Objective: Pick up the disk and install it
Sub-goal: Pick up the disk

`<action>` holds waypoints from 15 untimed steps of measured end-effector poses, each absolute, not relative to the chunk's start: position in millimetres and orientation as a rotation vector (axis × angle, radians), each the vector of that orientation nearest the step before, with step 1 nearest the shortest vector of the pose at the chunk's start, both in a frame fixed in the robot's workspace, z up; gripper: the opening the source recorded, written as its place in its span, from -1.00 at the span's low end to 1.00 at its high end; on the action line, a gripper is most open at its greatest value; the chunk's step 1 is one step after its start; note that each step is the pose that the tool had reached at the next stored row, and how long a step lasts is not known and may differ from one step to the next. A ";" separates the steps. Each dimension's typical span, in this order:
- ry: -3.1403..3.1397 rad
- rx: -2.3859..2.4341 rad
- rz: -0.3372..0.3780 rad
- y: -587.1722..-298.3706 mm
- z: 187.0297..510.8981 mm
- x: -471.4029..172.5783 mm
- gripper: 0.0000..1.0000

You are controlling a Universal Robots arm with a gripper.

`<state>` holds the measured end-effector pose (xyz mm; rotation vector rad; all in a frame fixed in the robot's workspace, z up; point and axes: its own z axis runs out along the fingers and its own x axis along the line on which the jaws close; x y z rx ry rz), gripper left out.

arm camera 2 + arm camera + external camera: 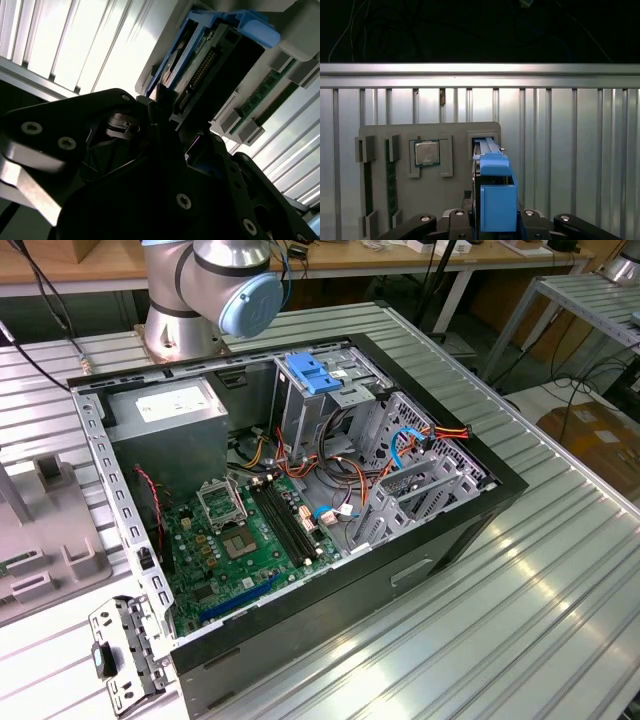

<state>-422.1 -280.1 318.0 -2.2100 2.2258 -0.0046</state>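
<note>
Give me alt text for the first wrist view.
The disk in its blue carrier stands on edge in a slot of the grey tray, the gripper flanking it. The tray also holds a processor chip and memory sticks, on a ribbed metal table.

The end effector (pixel 172 125) partly hides the disk (pixel 200 65).

We record a ribbed aluminium bench (pixel 560 570) carrying an open computer case (pixel 400 570). In the exterior view, the arm's base (pixel 175 335) stands at the case's 11 o'clock and a grey parts tray (pixel 70 575) at its 9 o'clock.
</note>
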 end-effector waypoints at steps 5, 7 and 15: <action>2.226 -2.210 -0.005 -280.1 321.7 -422.1 -0.27; 2.226 -2.210 -0.005 -280.1 323.0 -422.1 -0.27; 2.226 -2.210 -0.005 -280.1 329.0 -422.1 -0.27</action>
